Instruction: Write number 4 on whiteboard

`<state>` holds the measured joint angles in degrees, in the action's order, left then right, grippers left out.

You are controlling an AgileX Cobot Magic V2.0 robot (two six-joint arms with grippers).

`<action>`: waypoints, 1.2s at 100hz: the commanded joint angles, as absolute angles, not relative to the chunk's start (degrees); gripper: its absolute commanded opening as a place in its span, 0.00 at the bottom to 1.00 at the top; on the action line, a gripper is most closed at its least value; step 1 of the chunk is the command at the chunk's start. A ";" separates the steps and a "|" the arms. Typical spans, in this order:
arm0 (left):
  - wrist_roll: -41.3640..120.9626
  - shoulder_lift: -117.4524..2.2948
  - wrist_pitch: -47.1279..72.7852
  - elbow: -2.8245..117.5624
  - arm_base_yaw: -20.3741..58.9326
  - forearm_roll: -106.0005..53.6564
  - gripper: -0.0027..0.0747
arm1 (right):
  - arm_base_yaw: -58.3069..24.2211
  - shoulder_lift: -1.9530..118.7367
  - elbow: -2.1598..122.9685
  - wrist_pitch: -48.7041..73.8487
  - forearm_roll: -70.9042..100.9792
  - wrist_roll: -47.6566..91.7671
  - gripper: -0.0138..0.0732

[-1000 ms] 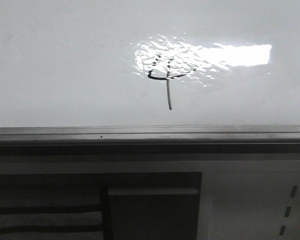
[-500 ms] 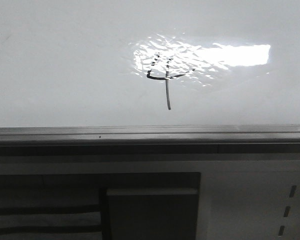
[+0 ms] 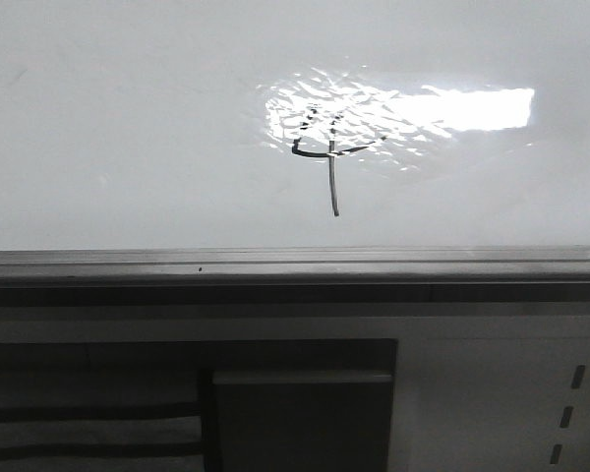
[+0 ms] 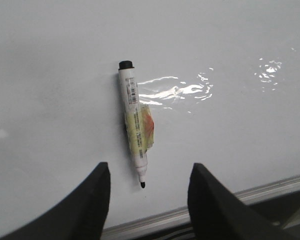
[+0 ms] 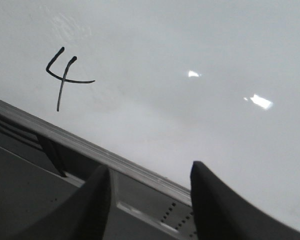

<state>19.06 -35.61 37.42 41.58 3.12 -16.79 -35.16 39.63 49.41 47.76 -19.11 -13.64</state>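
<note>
The number 4 [image 3: 329, 157] is drawn in thin dark strokes on the whiteboard [image 3: 128, 128], partly inside a bright rippled reflection. It also shows in the right wrist view [image 5: 62, 77] on the whiteboard [image 5: 190, 50]. A white marker [image 4: 134, 120] with a yellow-orange label lies uncapped on the whiteboard [image 4: 230, 45] in the left wrist view, tip toward the board's edge. My left gripper [image 4: 147, 172] is open and empty, with the marker's tip between its fingers. My right gripper [image 5: 150, 172] is open and empty over the board's grey edge strip. Neither gripper shows in the front view.
The grey metal edge strip [image 3: 295, 261] runs along the board's near side. Below it is a dark panelled cabinet front [image 3: 305, 418] with a light perforated panel [image 3: 570, 413] at the right. The edge strip also shows in the wrist views [image 4: 270, 185] [image 5: 90, 147].
The front view shook slightly; the 4 and the board stand the same. No gripper enters the front view.
</note>
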 commanded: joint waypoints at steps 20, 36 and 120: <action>18.88 -24.86 21.09 28.36 3.01 -18.26 0.43 | -35.13 30.89 38.58 28.74 -21.66 -14.74 0.51; 18.88 -24.04 19.29 26.04 3.01 -18.40 0.19 | -35.13 30.28 36.54 27.95 -21.66 -14.74 0.30; 18.88 -17.57 19.08 24.20 2.24 -18.40 0.01 | -35.13 30.28 36.31 29.25 -21.90 -14.74 0.08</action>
<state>19.06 -20.66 23.30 23.76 2.88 -17.37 -35.16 30.24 34.83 32.91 -20.42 -14.56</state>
